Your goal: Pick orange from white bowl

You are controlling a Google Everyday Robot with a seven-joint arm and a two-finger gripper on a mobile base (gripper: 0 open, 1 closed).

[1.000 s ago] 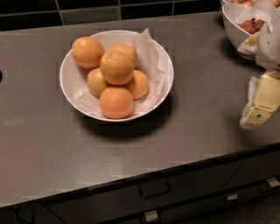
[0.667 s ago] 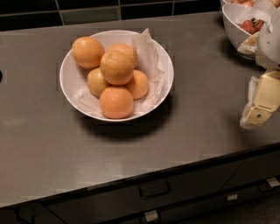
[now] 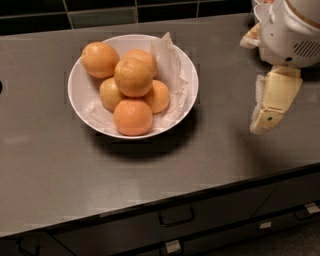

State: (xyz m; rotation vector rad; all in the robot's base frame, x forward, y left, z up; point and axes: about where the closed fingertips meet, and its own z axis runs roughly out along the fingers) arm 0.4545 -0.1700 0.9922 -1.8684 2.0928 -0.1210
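Note:
The white bowl (image 3: 79, 95) sits on the grey counter left of centre, lined with crumpled white paper (image 3: 172, 65). It holds several oranges in a heap. The orange (image 3: 133, 76), large and yellow-orange, lies on top of the heap. A deeper reddish-orange one (image 3: 133, 117) lies at the front of the bowl. My gripper (image 3: 270, 107) hangs at the right, over the counter, well to the right of the bowl and touching nothing. Its white wrist housing (image 3: 287, 32) fills the top right corner.
The counter's front edge (image 3: 165, 202) runs across the lower part of the view, with dark drawers and a handle (image 3: 176, 217) beneath. A dark tiled wall (image 3: 100, 12) backs the counter. A second white bowl's rim (image 3: 257, 6) peeks out behind the wrist.
My gripper and wrist have moved left and further into view, toward the bowl, now covering most of the second bowl at the top right. The oranges and the white bowl have not moved.

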